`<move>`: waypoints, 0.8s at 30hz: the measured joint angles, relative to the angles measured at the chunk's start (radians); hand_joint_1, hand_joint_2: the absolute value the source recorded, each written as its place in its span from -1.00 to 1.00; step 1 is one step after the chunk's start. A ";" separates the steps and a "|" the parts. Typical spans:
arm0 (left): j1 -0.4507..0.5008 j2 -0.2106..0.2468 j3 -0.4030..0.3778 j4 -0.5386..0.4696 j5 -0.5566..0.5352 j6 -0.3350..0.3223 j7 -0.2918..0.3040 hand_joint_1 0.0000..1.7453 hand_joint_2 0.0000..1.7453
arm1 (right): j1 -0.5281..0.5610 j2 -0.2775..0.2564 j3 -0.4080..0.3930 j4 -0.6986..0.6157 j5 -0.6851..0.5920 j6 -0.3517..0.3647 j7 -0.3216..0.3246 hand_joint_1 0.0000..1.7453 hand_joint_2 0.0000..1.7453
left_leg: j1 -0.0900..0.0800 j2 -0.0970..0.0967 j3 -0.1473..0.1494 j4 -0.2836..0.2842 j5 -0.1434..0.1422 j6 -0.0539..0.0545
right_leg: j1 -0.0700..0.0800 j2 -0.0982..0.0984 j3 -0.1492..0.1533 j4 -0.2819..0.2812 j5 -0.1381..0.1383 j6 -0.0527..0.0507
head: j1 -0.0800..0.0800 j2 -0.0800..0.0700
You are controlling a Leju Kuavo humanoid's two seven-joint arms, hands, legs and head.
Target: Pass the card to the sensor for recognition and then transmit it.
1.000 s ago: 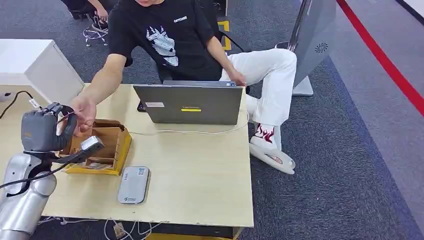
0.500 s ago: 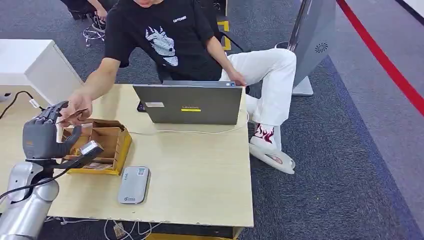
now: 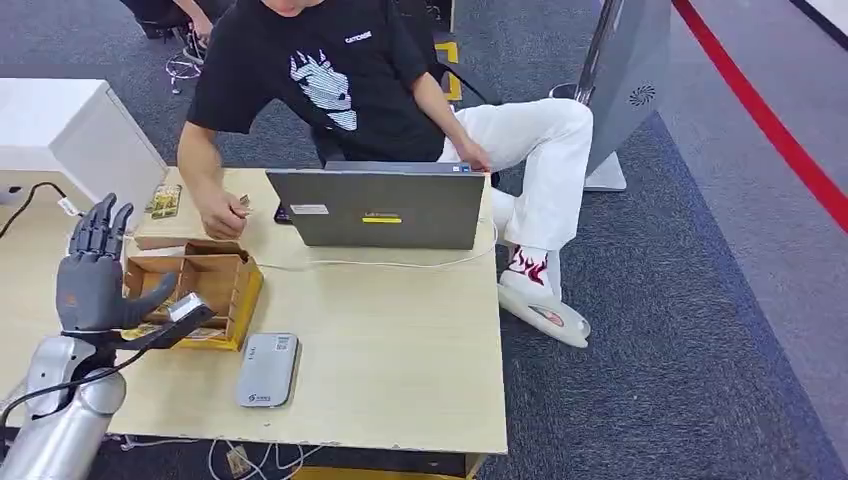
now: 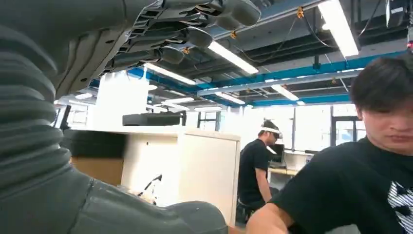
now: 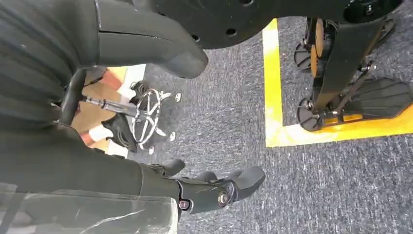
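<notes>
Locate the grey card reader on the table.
Head view: the grey card reader lies flat near the table's front edge, just right of the cardboard box.

A pale wooden table [image 3: 400,340] carries a grey laptop [image 3: 378,208], an open cardboard box [image 3: 205,283], a flat silver card reader [image 3: 267,370], a white cable [image 3: 380,264] and a small card stack [image 3: 166,201].

The person's hand [image 3: 222,212] on the far side of the table [image 3: 400,340] closes around a small thing, maybe the card, but it is too small to tell. The laptop [image 3: 378,208] hides the table behind it. The print on the grey sensor [image 3: 267,370] is unreadable.
</notes>
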 joint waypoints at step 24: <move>0.221 -0.059 -0.303 -0.277 -0.145 -0.114 0.089 -1.00 1.00 | 0.002 0.014 -0.069 0.000 0.019 -0.008 -0.011 -1.00 1.00 | 0.000 0.000 0.000 0.000 -0.001 0.001 | 0.000 -0.001 0.000 0.000 0.000 0.000 | 0.000 0.000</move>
